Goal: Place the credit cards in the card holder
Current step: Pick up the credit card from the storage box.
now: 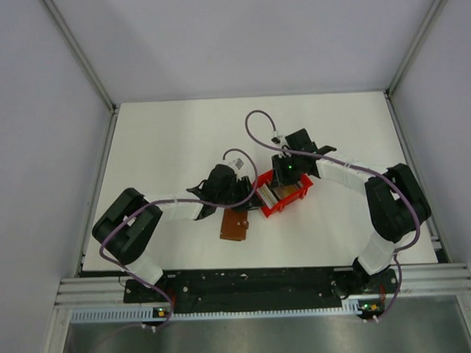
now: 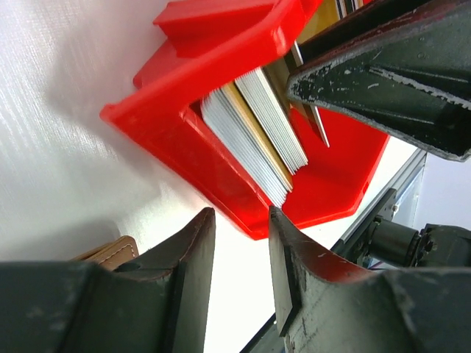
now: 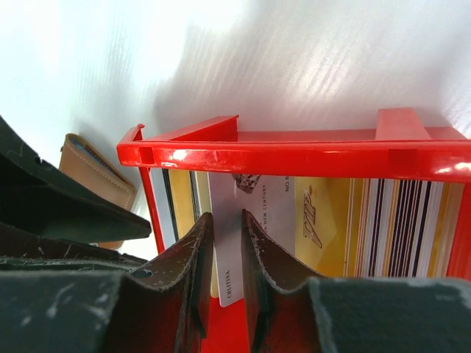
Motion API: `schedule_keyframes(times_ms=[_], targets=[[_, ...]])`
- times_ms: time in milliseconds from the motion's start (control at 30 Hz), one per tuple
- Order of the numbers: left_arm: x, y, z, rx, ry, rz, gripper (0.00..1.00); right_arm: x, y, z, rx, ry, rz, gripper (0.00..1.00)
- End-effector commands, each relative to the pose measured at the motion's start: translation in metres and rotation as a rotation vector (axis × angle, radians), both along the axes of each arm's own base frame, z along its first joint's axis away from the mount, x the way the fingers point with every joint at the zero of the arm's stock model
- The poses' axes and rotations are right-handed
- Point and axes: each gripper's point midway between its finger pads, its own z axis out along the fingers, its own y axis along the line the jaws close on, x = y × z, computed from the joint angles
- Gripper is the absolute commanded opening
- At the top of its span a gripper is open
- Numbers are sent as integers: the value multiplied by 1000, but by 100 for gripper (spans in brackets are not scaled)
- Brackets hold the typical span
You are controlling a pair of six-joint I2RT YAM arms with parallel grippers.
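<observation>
The right gripper [image 3: 227, 218] is reaching into the red box [image 1: 277, 207] among the standing credit cards [image 2: 250, 132]. I can't tell if it's gripping one. The left gripper [image 2: 239, 217] is hovering beside the box, jaws parted and empty. The card holder [image 1: 233, 224] is lying just beside the box, on the arms' side.

The worktop [image 1: 180, 140] is a white, faintly ribbed rectangular sheet that forms the base of an enclosed booth. Plain pale grey panels stand on three sides: a back wall [image 1: 246, 37] beyond the far edge, a left wall [image 1: 32, 114] and a right wall [image 1: 449, 84]. Slim aluminium posts [image 1: 78, 50] rise from the two far corners. A slotted aluminium rail [image 1: 92, 291] runs along the near edge, with a dull brushed-metal sheet [image 1: 257, 338] below it. The light is bright and even, casting soft grey shadows and a white glare on the worktop.
</observation>
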Motion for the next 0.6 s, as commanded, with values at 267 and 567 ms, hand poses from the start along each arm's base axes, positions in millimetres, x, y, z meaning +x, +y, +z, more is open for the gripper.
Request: schedule_keyframes(times_ms=[267,567], targets=[[11,-16,25,-65,-72,-28,39,25,-34,9,-164,-111,-107,23],[12,-16,26,-63,-76,-31,39,28,-36,18,-163,-132,-117,22]])
